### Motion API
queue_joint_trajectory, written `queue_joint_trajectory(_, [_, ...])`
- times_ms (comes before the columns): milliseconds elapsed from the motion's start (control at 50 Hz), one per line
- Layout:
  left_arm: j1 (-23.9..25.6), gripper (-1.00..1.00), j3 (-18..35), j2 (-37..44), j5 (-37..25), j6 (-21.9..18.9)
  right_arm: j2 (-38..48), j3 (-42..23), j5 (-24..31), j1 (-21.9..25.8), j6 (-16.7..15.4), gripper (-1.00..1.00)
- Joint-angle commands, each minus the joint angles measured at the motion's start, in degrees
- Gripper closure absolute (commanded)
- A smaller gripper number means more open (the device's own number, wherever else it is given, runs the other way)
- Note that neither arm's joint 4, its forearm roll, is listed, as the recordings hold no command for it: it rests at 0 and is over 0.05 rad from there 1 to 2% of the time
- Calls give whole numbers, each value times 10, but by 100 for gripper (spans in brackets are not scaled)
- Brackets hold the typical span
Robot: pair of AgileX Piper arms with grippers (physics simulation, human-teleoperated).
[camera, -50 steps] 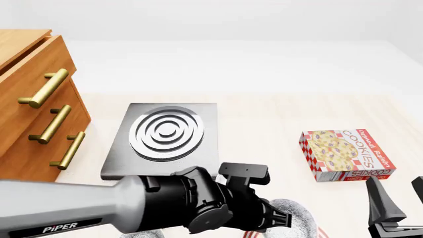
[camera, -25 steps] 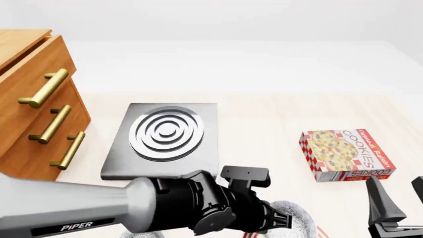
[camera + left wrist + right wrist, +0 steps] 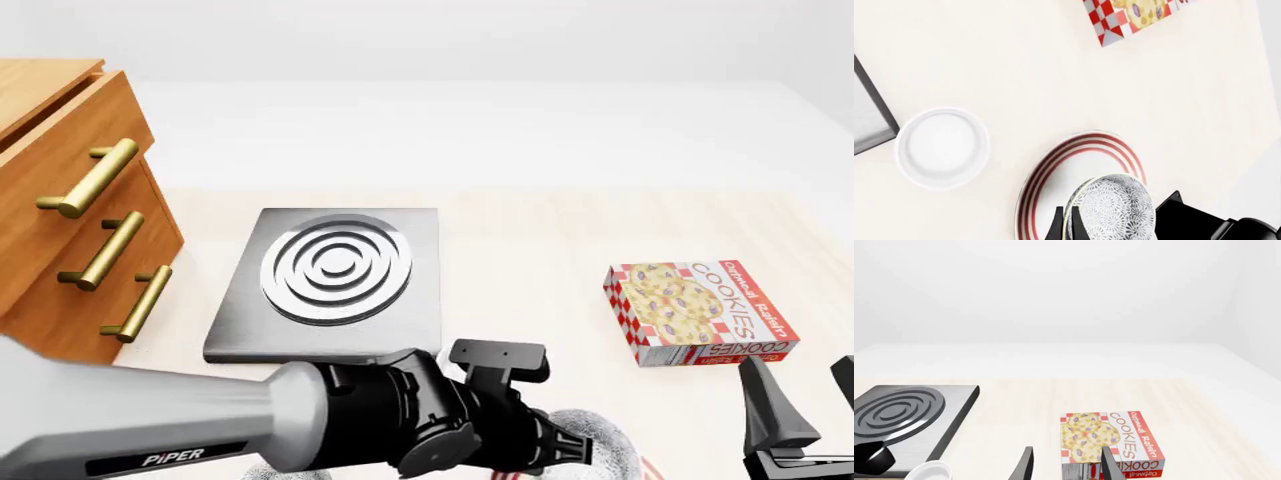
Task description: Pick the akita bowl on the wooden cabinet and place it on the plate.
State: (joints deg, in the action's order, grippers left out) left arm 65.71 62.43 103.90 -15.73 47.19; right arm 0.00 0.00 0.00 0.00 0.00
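Akita bowl point(image 3: 1113, 208) over plate point(image 3: 1054, 175), left hand point(image 3: 1066, 227) pinching rim

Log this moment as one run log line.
left gripper: shut on akita bowl | bowl over plate | right gripper: open, idle

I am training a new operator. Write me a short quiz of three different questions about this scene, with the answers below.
1. True or false: the left pincer holds the patterned bowl above the red-ringed plate.
2. Which thing lies nearest the plate? A) cookie box B) white cup C) cabinet
3. Fill in: the right pincer is ____ and holds nothing.

Key
1. True; its fingers grip the bowl's rim.
2. B
3. open
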Motion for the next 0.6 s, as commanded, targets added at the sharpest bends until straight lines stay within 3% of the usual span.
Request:
queue_joint_trajectory(20, [-3, 100, 3, 1, 3, -2, 0, 0, 0, 0, 0, -100])
queue_joint_trajectory(600, [-2, 100, 9, 15, 11, 3, 0, 0, 0, 0, 0, -100])
